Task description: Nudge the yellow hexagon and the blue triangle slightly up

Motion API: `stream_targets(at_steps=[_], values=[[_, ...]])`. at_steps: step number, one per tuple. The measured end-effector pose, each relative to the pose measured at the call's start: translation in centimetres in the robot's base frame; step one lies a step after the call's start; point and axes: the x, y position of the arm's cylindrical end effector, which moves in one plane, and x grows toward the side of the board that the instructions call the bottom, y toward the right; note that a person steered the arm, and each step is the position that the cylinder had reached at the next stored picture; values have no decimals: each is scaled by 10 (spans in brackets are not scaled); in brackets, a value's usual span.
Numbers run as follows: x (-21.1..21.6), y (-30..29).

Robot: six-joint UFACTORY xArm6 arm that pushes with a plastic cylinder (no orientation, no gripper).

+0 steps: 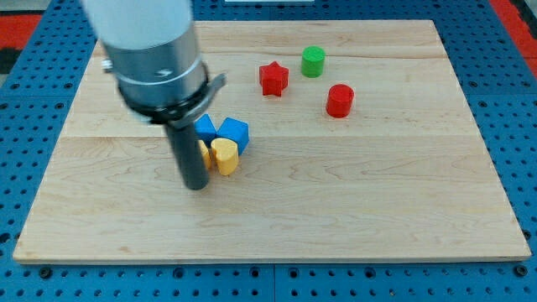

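My tip rests on the wooden board, left of centre. A yellow block, mostly hidden behind the rod so its shape is unclear, touches the rod's right side just above the tip. A yellow heart-shaped block lies right of it. A blue block, partly hidden and seemingly triangular, sits just above the yellow ones. A blue cube-like block is next to it on the right. These blocks form one tight cluster.
A red star, a green cylinder and a red cylinder stand apart toward the view's top right. The arm's grey body covers the board's top left. Blue pegboard surrounds the board.
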Motion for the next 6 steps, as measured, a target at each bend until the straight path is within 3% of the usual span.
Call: stream_targets(at_steps=[1,3,4,6], values=[[-17,21],[25,-19],[26,-28],[0,-28]])
